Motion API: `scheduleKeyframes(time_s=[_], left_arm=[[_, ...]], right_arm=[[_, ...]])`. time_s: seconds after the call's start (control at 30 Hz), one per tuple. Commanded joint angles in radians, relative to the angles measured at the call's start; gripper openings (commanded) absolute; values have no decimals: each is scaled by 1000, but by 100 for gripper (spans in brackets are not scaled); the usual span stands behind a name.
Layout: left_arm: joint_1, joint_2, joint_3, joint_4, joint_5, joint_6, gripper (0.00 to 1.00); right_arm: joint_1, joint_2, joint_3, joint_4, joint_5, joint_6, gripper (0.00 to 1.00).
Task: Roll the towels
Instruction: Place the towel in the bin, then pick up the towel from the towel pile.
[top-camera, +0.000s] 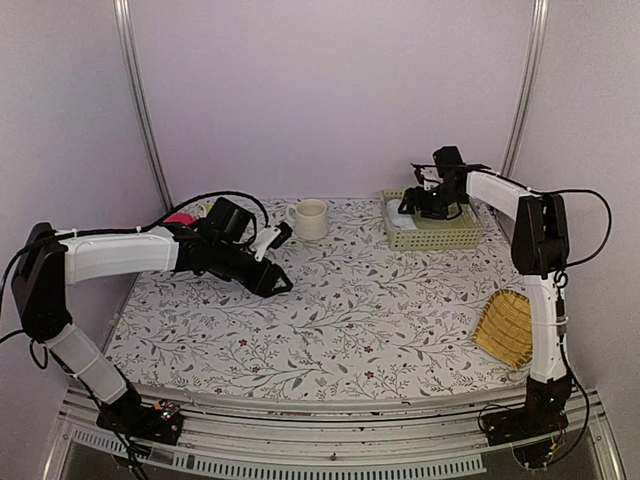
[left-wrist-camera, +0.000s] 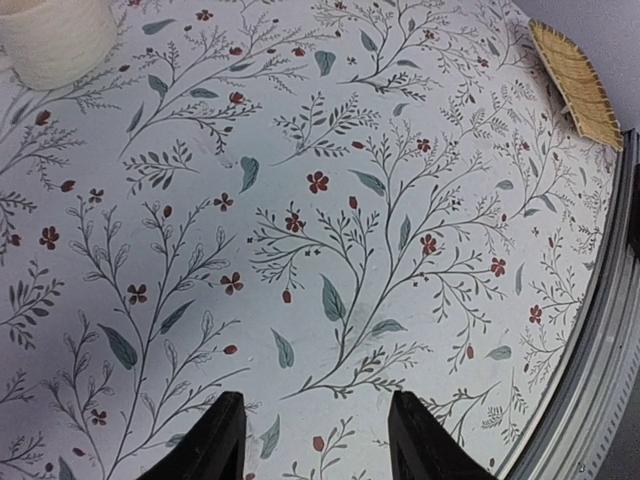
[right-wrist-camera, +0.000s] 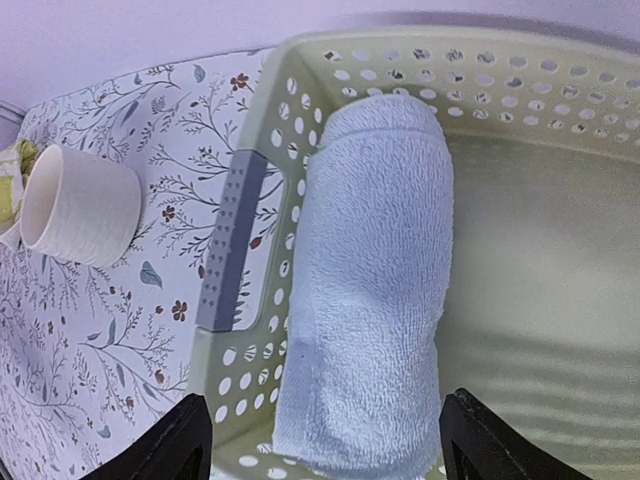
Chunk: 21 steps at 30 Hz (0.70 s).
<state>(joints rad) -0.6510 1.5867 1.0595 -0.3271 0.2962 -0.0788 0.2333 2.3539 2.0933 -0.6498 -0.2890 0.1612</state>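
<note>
The pale blue towel (right-wrist-camera: 365, 280) lies rolled inside the pale green basket (right-wrist-camera: 560, 300), along its left wall; it shows as a light patch (top-camera: 395, 211) in the top view. My right gripper (right-wrist-camera: 325, 445) hovers over the roll, open, with one finger on each side and clear of the cloth. A scrap of yellow-green cloth (right-wrist-camera: 9, 175) peeks in behind the mug at the left edge of the right wrist view. My left gripper (left-wrist-camera: 315, 415) is open over the bare flowered tablecloth and holds nothing; the top view shows it left of centre (top-camera: 278, 281).
A cream mug (top-camera: 310, 218) stands at the back middle, left of the basket (top-camera: 440, 237). The yellow woven bamboo tray (top-camera: 505, 328) lies at the near right, by the right arm's base. A pink object (top-camera: 180, 218) sits behind the left arm.
</note>
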Motion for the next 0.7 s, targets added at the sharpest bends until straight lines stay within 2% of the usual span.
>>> scheduleKeyframes(time_s=[0.0, 0.1, 0.33, 0.43, 0.5, 0.57, 0.67], left_arm=[[25, -13, 15, -3, -50, 14, 52], [44, -34, 5, 2, -92, 13, 56], [70, -72, 1, -2, -278, -25, 59], [127, -76, 37, -28, -408, -89, 59], [185, -64, 81, -47, -461, -131, 58], [248, -34, 128, -73, -488, -163, 54], [319, 14, 186, -80, -506, -195, 49]], right_arm=[[-24, -182, -35, 19, -2, -83, 84], [-38, -288, -113, 46, -54, -178, 100], [-63, -643, -507, 246, -191, -286, 99], [-63, -784, -689, 274, -288, -322, 99], [-63, -889, -841, 309, -397, -420, 99], [-64, -1015, -988, 367, -428, -482, 99], [-65, -1113, -1126, 393, -467, -535, 99]])
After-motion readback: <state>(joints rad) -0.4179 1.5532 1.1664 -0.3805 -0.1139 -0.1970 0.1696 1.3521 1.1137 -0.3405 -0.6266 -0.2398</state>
